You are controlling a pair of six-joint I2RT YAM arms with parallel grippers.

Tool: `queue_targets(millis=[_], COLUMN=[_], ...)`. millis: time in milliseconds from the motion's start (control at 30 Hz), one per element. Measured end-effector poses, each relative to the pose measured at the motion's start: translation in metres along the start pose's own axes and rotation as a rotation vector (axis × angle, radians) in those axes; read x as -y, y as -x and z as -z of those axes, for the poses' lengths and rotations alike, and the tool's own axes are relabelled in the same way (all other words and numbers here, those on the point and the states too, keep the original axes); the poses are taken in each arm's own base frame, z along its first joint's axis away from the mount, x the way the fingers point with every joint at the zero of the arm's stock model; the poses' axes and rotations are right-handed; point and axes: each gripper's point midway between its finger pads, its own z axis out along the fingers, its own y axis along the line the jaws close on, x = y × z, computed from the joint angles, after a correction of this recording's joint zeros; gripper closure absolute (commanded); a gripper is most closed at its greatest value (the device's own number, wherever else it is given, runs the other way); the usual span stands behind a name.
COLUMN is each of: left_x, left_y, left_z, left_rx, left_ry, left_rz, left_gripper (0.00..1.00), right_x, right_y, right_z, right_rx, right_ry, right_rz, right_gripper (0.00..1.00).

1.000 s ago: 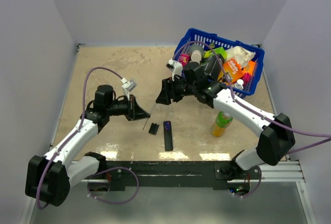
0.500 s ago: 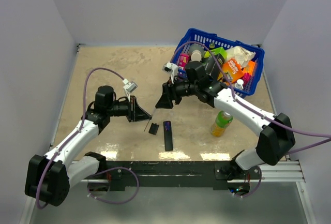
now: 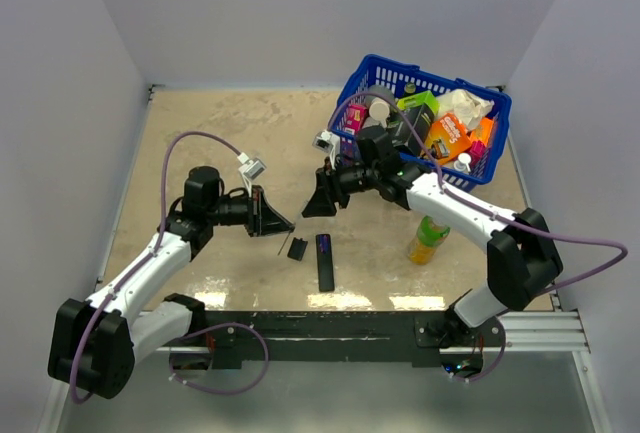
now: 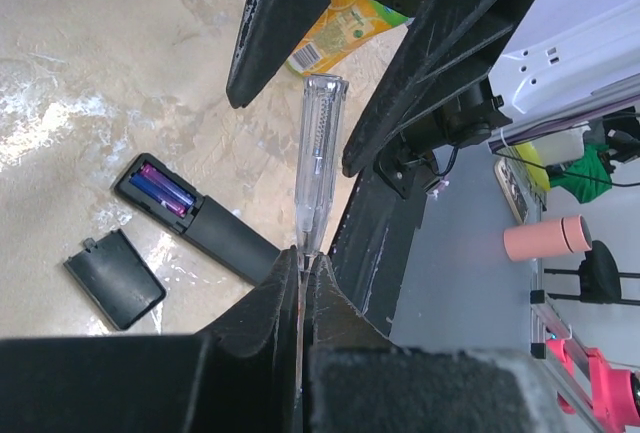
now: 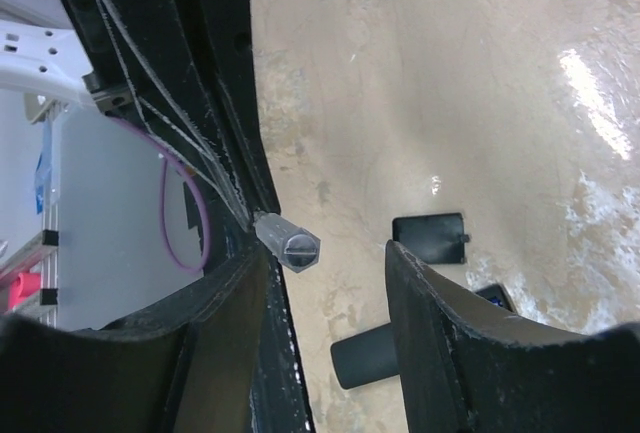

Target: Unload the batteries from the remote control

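Top external view: the right gripper (image 3: 318, 198) is standing lower and nearer the left gripper (image 3: 272, 221) than a second ago. Its jaws are narrower but still apart, straddling the tip of the clear stick (image 4: 318, 153). The left gripper is clamping the stick's middle. The remote control (image 3: 325, 261) is lying unmoved on the table (image 3: 220, 133) just below both grippers. The batteries (image 4: 165, 189) are sitting in its open recess, and the cover (image 3: 297, 248) is lying just beside it. The blue basket (image 3: 460, 81) is holding orange packets (image 3: 450, 135), a green box (image 3: 418, 103) and a white bag (image 3: 462, 105).
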Motion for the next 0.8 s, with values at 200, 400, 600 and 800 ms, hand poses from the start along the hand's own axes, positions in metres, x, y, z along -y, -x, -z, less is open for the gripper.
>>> queue_targets(millis=[200,400,600,800], left_x=[0.001,0.002,0.002,0.000], left_y=[0.000,0.000,0.000,0.000], left_z=[0.000,0.000,0.000,0.000], left_rx=[0.001,-0.001,-0.001,0.000], left_ry=[-0.007,-0.011,-0.011,-0.005], left_rz=[-0.005,-0.006,-0.006,-0.004], left_gripper=[1.00,1.00,1.00,0.90], right_x=[-0.008,-0.012,-0.016,-0.020], right_y=[0.003,0.007,0.008,0.009], right_z=[-0.001,-0.001,-0.001,0.002], right_rx=[0.015,0.026,0.030,0.040], right_ry=[0.052,0.076,0.096,0.100], right_rz=[0.017,0.029,0.030,0.023], right_gripper=[0.48,0.56,0.79,1.00])
